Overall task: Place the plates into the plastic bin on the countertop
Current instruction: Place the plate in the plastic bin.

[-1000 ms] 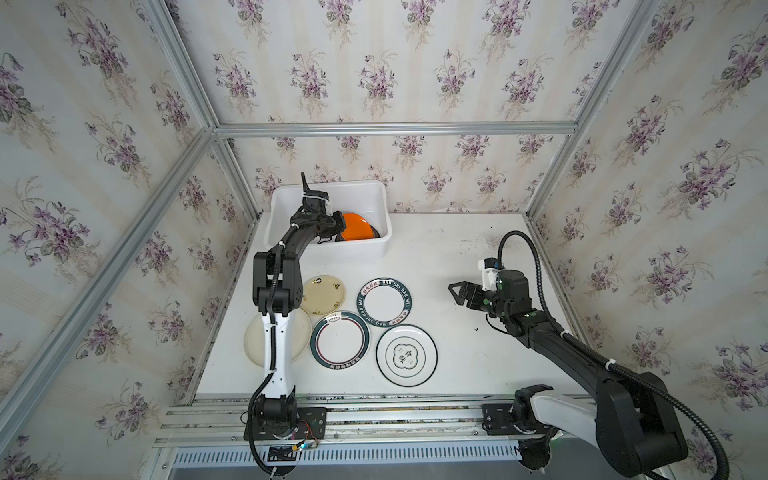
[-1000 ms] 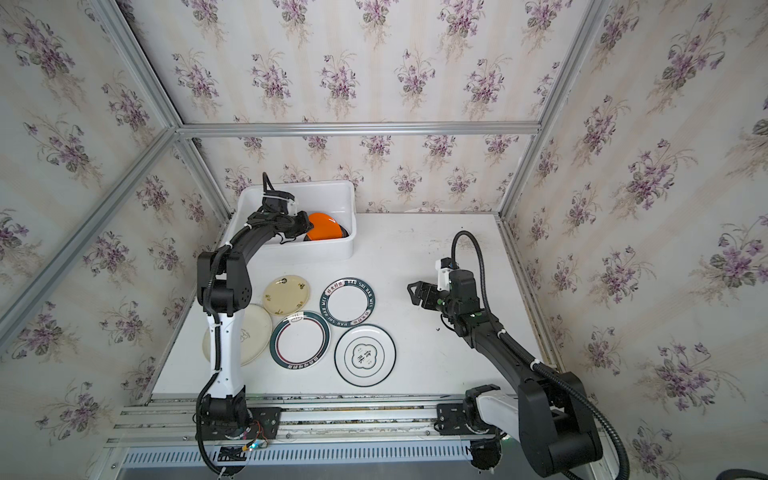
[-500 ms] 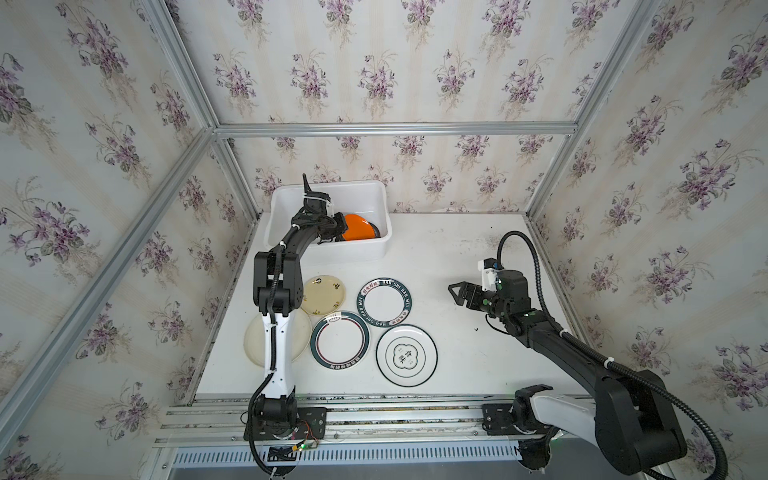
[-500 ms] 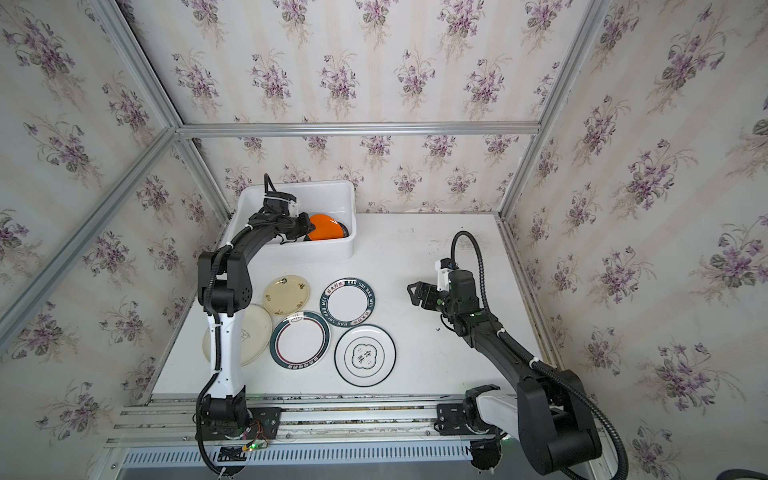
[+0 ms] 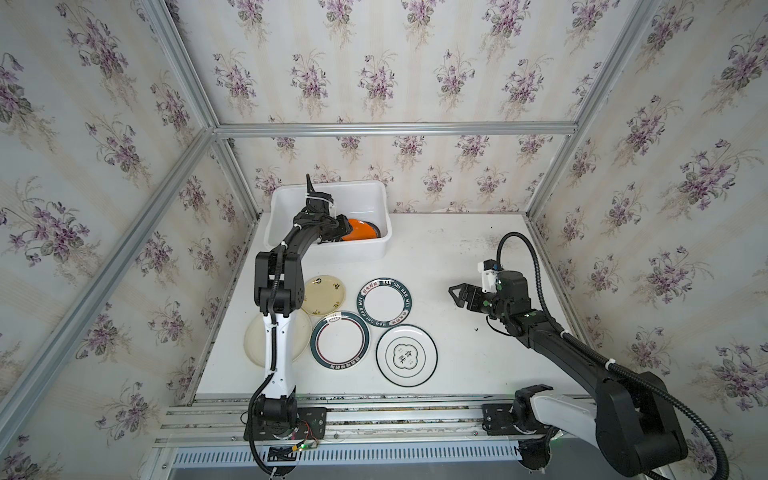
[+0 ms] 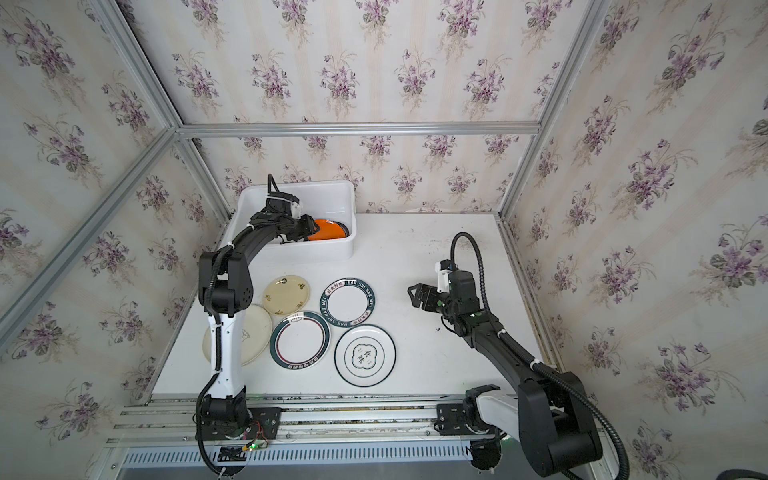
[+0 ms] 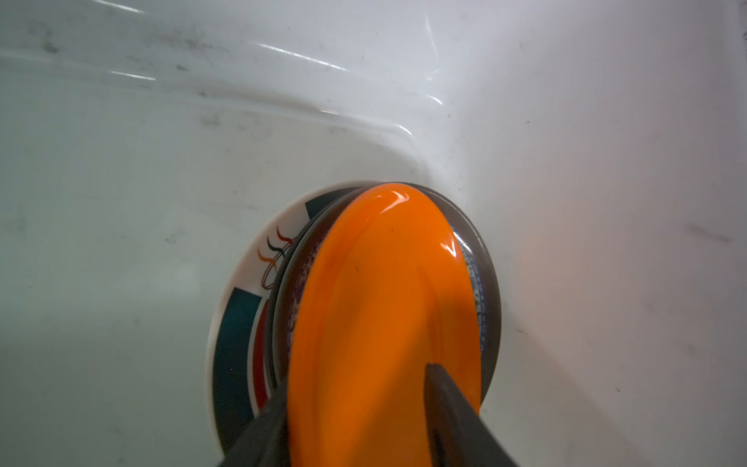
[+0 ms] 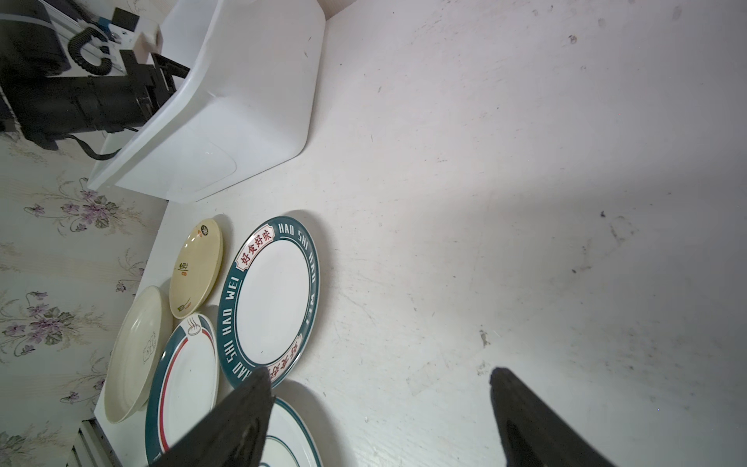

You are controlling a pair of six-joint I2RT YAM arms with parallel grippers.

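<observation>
My left gripper (image 7: 355, 384) reaches into the plastic bin (image 5: 361, 199) at the back left of the countertop (image 5: 457, 249). Its jaws stand apart on either side of the orange plate (image 7: 384, 303), which lies on a dark plate and a white plate with a green band (image 7: 238, 323) in the bin's right corner. In both top views the left gripper (image 5: 343, 227) (image 6: 309, 227) sits at the orange plate's (image 5: 360, 230) (image 6: 328, 229) left edge. My right gripper (image 5: 455, 293) (image 8: 380, 370) hangs open and empty over the countertop, right of the plates.
Several plates lie on the countertop: a small cream one (image 5: 324, 295), a green-rimmed lettered one (image 5: 384, 302), a green-and-red-rimmed one (image 5: 340, 340), a thin-rimmed white one (image 5: 406, 355), and a large cream one (image 5: 253, 340) partly behind the left arm. Aluminium rails edge the front.
The left gripper's jaws have parted around the orange plate inside the bin. The right arm has stayed where it was.
</observation>
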